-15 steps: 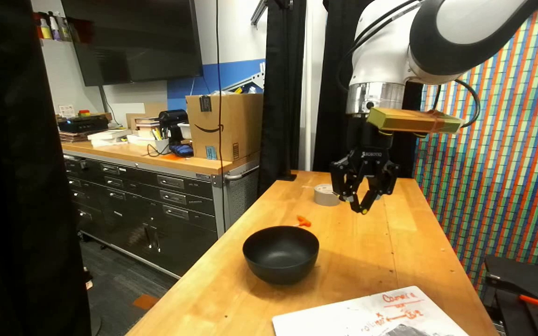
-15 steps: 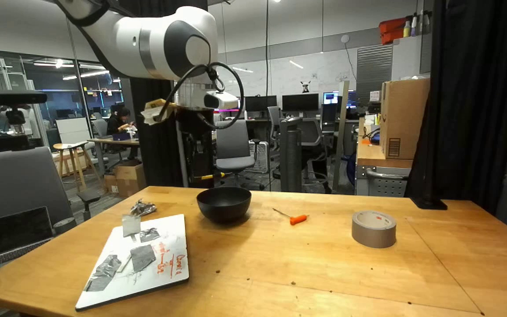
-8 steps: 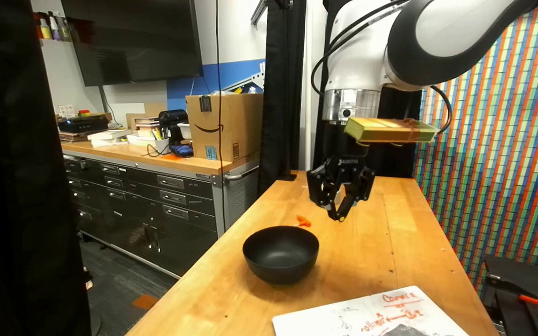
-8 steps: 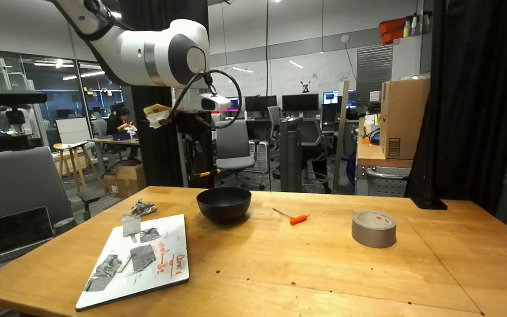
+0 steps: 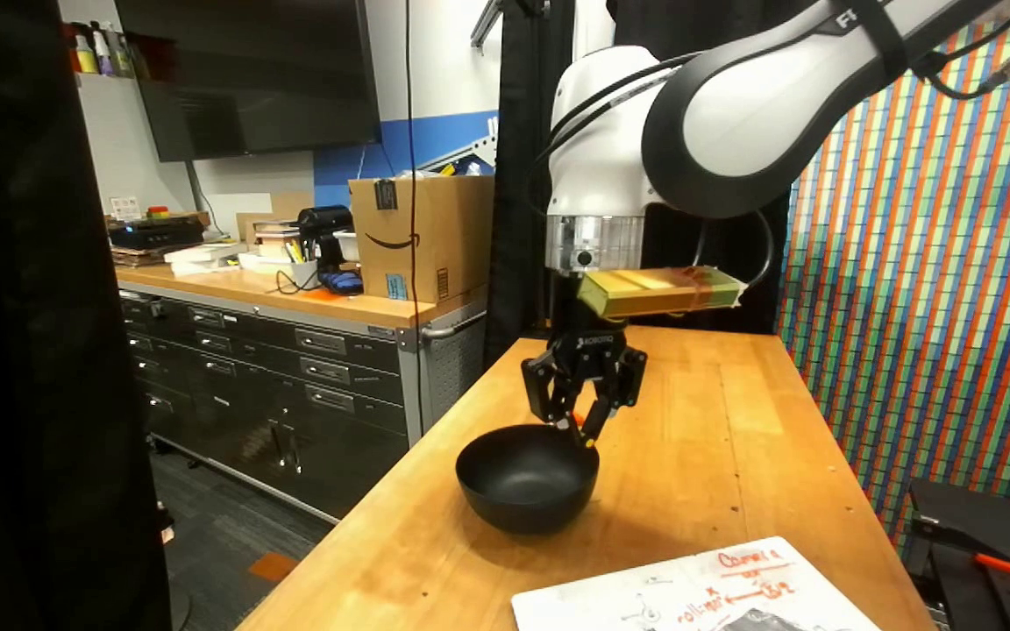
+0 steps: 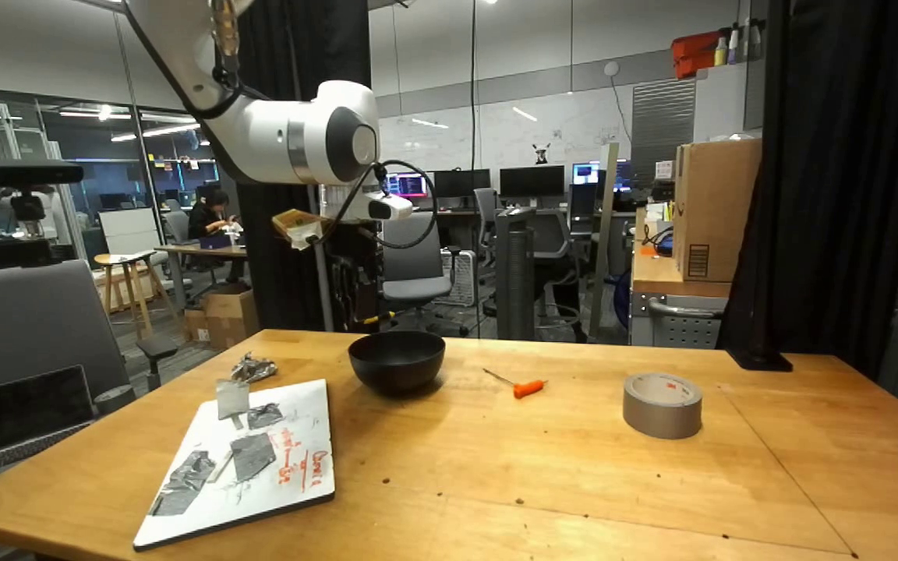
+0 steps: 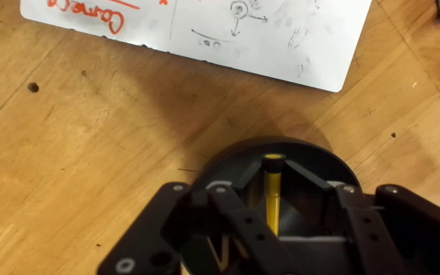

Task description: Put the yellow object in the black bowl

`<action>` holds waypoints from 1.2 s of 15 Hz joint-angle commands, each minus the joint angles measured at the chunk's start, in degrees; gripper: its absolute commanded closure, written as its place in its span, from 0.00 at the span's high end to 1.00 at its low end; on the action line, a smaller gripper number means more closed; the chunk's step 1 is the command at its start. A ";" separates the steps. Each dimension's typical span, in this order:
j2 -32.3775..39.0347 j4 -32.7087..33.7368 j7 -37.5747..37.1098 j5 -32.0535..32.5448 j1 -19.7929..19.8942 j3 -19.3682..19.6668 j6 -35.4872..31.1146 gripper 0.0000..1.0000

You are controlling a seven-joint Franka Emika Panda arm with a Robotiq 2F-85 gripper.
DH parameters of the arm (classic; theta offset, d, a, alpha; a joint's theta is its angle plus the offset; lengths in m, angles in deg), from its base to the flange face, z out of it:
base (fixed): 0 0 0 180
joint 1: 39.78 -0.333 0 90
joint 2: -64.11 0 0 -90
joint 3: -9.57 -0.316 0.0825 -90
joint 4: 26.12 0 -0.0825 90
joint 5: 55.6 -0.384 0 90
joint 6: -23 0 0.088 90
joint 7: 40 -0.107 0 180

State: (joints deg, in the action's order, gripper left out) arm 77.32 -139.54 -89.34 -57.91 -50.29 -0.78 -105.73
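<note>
Yellow object, clamped by the jaws of my gripper, hangs above the black bowl.

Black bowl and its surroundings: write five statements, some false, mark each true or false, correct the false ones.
1. The black bowl stands upright on the table. True.
2. The jaws are empty. False: they hold the yellow object.
3. The tape roll sits on the table. True.
4. The tape roll touches the black bowl. False: they stand apart.
5. The orange-handled tool lies between the black bowl and the tape roll. True.
</note>
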 commanded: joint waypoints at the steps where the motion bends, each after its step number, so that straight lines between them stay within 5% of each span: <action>1: 4.49 5.82 -0.16 1.18 -2.03 1.57 0.99 0.10; 4: 6.43 7.95 0.46 1.50 -2.83 2.29 1.55 0.10; 6: 5.26 5.35 0.62 -0.32 -2.77 2.40 0.32 0.21; 18: 6.37 6.67 1.18 -0.29 -3.15 2.77 0.65 0.21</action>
State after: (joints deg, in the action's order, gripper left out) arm 83.73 -132.96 -88.45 -57.74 -52.48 0.94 -105.20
